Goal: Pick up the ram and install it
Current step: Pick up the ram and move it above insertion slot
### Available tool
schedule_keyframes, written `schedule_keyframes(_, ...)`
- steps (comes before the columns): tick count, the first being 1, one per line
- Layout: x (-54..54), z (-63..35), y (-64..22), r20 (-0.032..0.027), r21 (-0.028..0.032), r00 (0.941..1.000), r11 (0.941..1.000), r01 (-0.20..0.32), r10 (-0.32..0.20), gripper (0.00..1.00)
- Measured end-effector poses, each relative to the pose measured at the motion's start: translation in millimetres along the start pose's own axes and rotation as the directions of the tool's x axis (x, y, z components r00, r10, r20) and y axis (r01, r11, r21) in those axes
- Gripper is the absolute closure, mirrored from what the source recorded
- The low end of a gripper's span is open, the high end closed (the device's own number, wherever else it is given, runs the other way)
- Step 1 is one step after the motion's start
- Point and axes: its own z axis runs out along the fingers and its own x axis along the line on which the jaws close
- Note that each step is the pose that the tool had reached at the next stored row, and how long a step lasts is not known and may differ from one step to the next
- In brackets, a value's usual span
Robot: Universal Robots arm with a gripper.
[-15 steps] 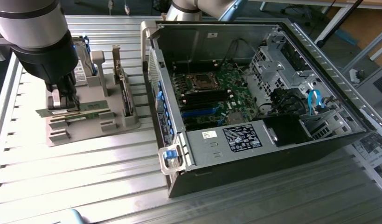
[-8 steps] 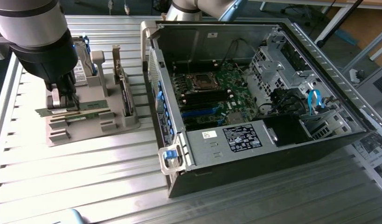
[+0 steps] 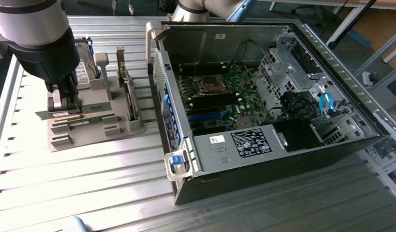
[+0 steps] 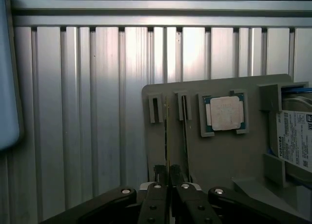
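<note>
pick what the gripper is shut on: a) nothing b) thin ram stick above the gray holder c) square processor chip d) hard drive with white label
b: the gripper pinches the edge-on ram stick held above the gray holder, with the processor chip lying apart from it.

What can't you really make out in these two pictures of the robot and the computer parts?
- Wrist view: the ram stands edge-on, a thin line in the shut tool, so its chips are hidden.
- Wrist view: the hard drive is cut off by the picture's edge.
- Exterior view: the memory slots are too small and dark to tell filled from empty.
- Exterior view: the case label has print too small to read.
</note>
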Motion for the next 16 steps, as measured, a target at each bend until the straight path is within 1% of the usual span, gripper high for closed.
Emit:
schedule_keyframes(8, 0.0, -1.7, 0.0, 0.0, 0.0, 1.0, 1.0, 0.0, 0.0, 0.86)
schedule_keyframes(9, 0.0, -2.7, 0.0, -0.0004, 0.0, 1.0, 1.0, 0.0, 0.0, 0.86)
schedule_keyframes(10, 0.0, -3.2, 0.0, -0.0024, -0.0001, 1.0, 1.0, -0.001, 0.001, 0.86)
schedule_keyframes(16, 0.0, -4.3, 0.0, -0.0035, 0.0, 1.0, 1.0, -0.001, 0.001, 0.86)
